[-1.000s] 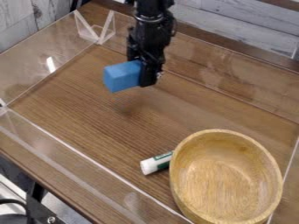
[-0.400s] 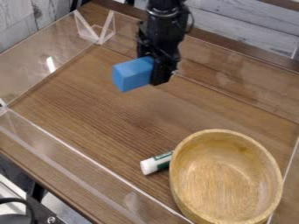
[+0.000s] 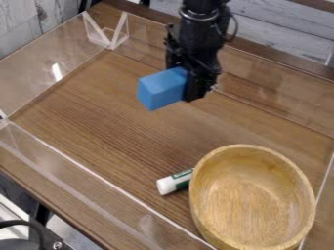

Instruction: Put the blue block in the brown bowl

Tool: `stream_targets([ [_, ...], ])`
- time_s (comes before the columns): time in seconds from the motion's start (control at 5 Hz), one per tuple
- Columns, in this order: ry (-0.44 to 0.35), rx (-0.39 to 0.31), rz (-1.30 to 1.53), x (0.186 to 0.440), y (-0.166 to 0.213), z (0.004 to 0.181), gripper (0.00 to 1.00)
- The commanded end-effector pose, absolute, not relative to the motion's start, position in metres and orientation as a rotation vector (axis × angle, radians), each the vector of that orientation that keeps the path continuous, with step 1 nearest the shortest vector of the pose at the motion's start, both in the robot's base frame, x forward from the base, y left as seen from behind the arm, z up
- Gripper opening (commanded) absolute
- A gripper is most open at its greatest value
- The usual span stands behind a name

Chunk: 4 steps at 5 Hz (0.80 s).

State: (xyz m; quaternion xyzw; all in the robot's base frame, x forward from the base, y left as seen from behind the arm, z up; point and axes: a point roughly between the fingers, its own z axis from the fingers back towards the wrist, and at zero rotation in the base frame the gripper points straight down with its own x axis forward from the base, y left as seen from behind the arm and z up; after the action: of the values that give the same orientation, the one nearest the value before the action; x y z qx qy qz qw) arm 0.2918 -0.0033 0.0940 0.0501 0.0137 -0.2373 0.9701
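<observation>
The blue block (image 3: 162, 89) hangs in the air above the wooden table, held at its right side by my gripper (image 3: 194, 82), which is shut on it. The black arm comes down from the top of the view. The brown bowl (image 3: 252, 194), round and light wooden, sits empty at the lower right, well below and to the right of the block.
A small white-and-green tube (image 3: 175, 181) lies against the bowl's left rim. Clear acrylic walls (image 3: 53, 71) fence the table on the left, back and front. A clear stand (image 3: 104, 32) sits at the back left corner.
The gripper has carried the blue block to the right and slightly toward the bowl. Bowl and tube have not moved.
</observation>
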Motion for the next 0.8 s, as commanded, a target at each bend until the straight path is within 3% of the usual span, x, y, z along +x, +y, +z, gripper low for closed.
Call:
stream_targets([
  [0.0, -0.057, 0.111, -0.473, 0.289, -0.019, 0.117, 0.00],
  [0.6, -0.119, 0.090, -0.464, 0.268, -0.072, 0.123, 0.00],
])
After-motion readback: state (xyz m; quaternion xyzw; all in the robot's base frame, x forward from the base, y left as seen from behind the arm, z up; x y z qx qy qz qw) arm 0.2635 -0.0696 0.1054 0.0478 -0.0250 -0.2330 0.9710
